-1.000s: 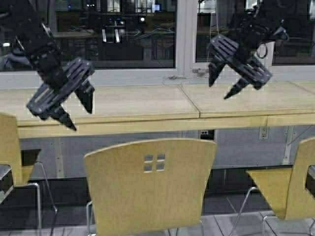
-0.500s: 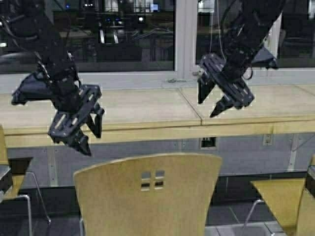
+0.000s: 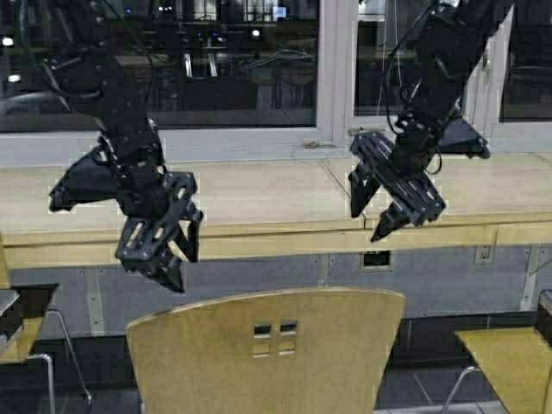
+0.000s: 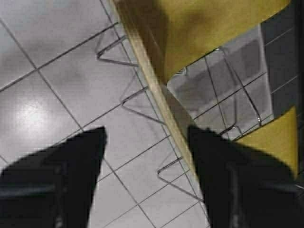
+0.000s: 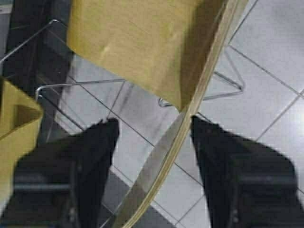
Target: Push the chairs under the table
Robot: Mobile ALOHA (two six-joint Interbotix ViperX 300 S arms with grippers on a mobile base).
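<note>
The chair (image 3: 267, 354) is yellow-tan, with four small square cutouts. The counter (image 3: 259, 194) is pale beige. Both grippers' fingers (image 3: 164, 272) are black.

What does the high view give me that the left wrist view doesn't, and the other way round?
Only the high view shows the table, the windows behind it, the right gripper open above the middle chair, and chairs at both edges. Only the left wrist view shows the backrest's top edge lined up between the fingers. Both show the left gripper open above that chair, not touching it.
</note>
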